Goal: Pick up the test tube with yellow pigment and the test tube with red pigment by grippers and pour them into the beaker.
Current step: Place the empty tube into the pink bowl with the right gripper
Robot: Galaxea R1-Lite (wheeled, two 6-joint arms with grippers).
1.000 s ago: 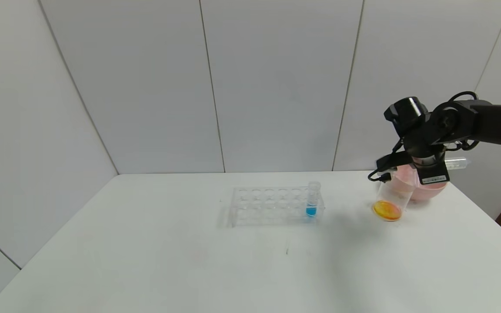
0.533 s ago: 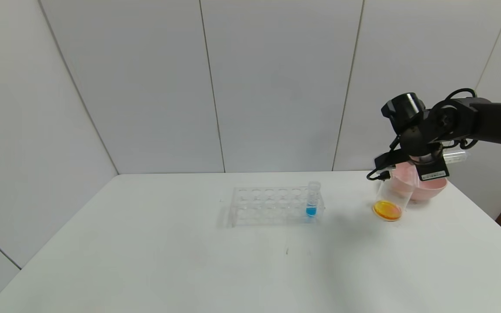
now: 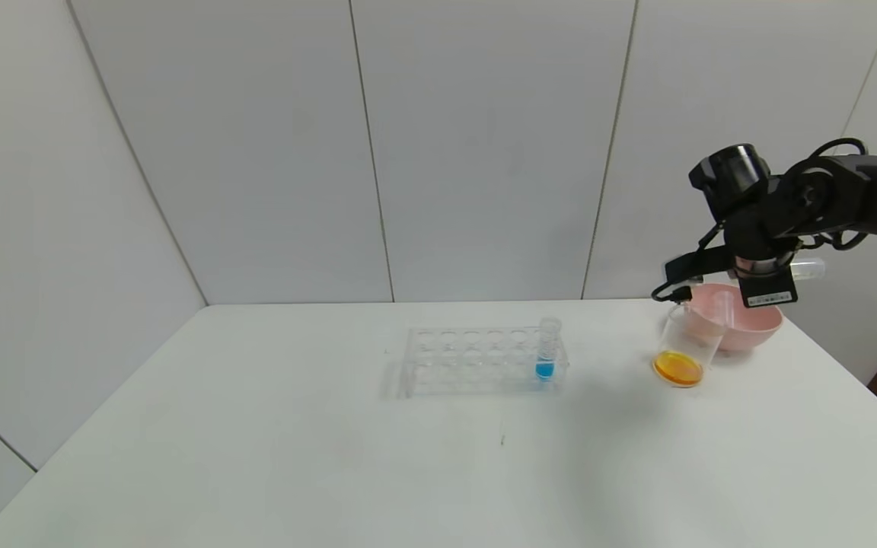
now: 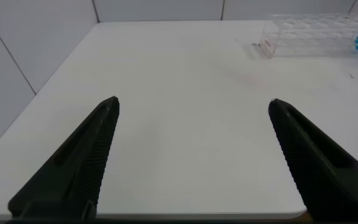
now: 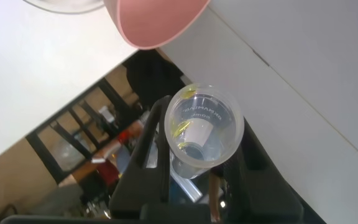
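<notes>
Over on the left, the left end effector [image 4: 191,155] hangs low above the near-left part of the white surface [image 3: 332,457], its two dark fingers [image 4: 73,168] spread wide with nothing between them. Moving right, the clear tube rack [image 3: 476,361] stands mid-surface, and a single tube of blue liquid [image 3: 546,352] sits upright in its right end. Further right is the beaker [image 3: 684,346], upright on the surface with a pool of orange-yellow liquid [image 3: 678,367] at its bottom. Touching it from behind, or just beside it, is the pink bowl [image 3: 743,326]. Up above that bowl hovers the right end effector [image 5: 194,168], clamped on a clear test tube [image 3: 804,268] that lies roughly horizontal, its rounded end sticking out to the right. In the right wrist view its open mouth shows only a few yellow streaks inside, so this reads as the test tube with yellow pigment [image 5: 204,127], nearly drained. The red-pigment tube isn't visible in any view.
</notes>
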